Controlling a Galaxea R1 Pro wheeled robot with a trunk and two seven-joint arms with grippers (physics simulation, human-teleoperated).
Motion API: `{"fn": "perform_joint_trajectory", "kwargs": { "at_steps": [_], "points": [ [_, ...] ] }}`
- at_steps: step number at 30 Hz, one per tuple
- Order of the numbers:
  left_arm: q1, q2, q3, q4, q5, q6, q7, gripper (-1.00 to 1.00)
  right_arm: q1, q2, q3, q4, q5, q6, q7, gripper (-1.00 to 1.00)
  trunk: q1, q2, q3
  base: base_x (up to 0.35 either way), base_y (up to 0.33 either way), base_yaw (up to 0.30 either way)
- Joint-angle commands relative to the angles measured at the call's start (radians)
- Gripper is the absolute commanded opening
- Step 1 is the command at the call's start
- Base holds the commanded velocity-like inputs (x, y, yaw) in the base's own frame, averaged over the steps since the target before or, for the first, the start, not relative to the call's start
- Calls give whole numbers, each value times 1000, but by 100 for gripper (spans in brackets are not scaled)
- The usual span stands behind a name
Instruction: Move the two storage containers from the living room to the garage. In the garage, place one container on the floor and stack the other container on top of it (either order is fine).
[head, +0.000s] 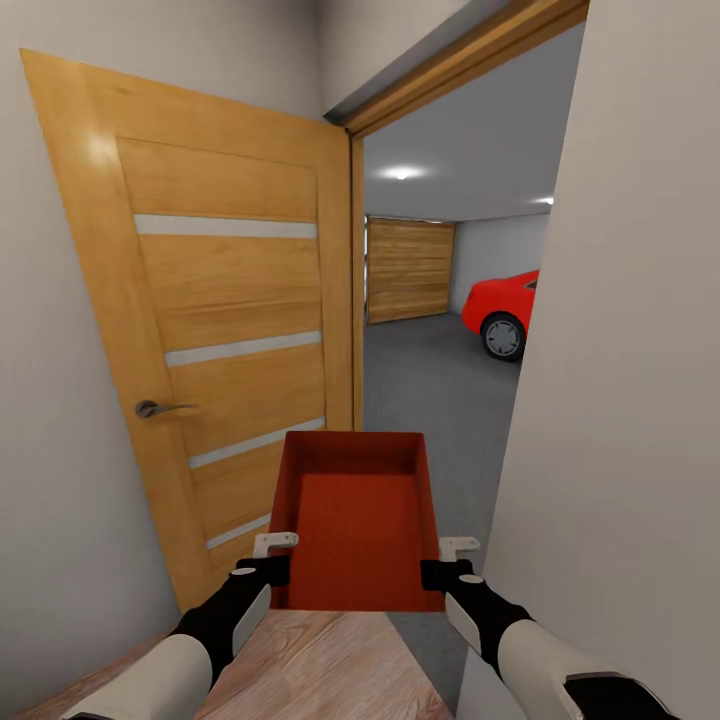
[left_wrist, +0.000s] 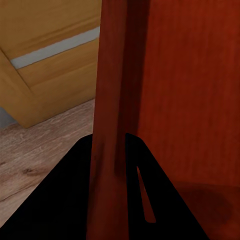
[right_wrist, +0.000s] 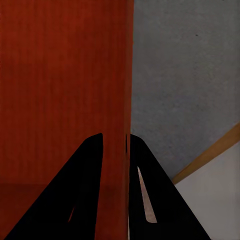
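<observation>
Doorway passage goes best if the storage container (head: 360, 520), clamped by its side walls between the left gripper (head: 268, 570) and right gripper (head: 440, 572), stays level and centred between wooden door (head: 210, 330) and wall (head: 620, 400) toward the garage floor (head: 430, 380).

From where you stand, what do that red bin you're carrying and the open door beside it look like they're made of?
The red bin looks like matte plastic: thin plain walls, even colour, a finely ribbed bottom, though a render leaves that open. The door looks like varnished wood: honey grain, a soft shine near its top, pale strips that could be frosted glass, and a metal-looking handle.
</observation>
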Motion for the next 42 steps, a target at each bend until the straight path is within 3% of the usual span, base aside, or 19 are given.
{"fn": "perform_joint_trajectory", "kwargs": {
  "at_steps": [1, 11, 25, 42],
  "points": [
    [0, 1, 2, 0, 11, 6, 7, -100, 0, 0, -14, -3, 14, -1, -13, -100, 0, -1, 0, 0, 0, 0],
    [0, 1, 2, 1, 11, 6, 7, -100, 0, 0, -14, -3, 13, -1, -14, -100, 0, -1, 0, 33, 27, 0],
    [0, 1, 2, 0, 11, 6, 7, -100, 0, 0, -15, -3, 13, 0, -13, -100, 0, -1, 0, 221, 215, 0],
    [0, 1, 2, 0, 12, 7, 7, -100, 0, 2, -15, -3, 12, 1, -13, -100, 0, -1, 2, 70, 81, -191]
  ]
}}
